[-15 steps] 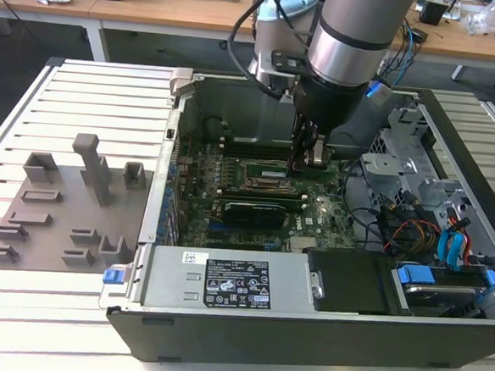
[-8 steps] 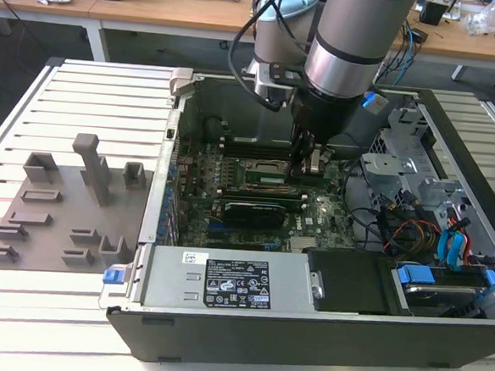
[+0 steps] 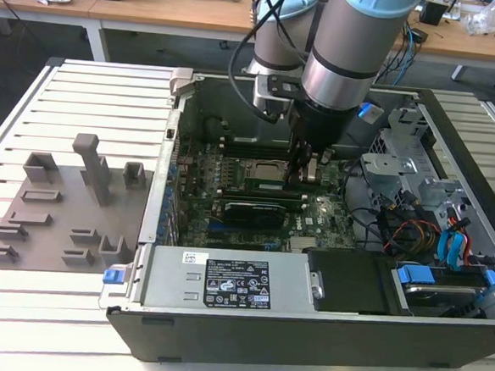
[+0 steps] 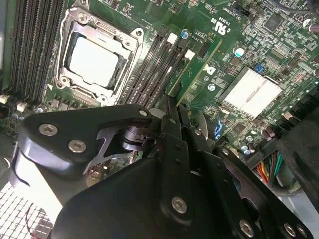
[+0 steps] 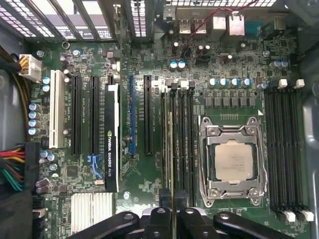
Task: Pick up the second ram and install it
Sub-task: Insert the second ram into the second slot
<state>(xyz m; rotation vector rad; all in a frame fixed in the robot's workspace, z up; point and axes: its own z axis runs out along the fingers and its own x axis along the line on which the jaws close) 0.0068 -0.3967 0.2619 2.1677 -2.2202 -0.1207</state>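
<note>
So we're hovering the tool (image 5: 172, 219) low inside the open computer case (image 3: 305, 334), and it's clamping the second ram (image 5: 171, 154) on edge between its fingers. The stick is running straight out ahead of the tool, lining up over the memory slots (image 5: 183, 144) just beside the processor socket (image 5: 233, 159). Our worry: if it's sitting slightly skewed, pressing could jam it against a slot wall or flex the board.

Green second ram (image 4: 195, 69) upright on edge
</note>
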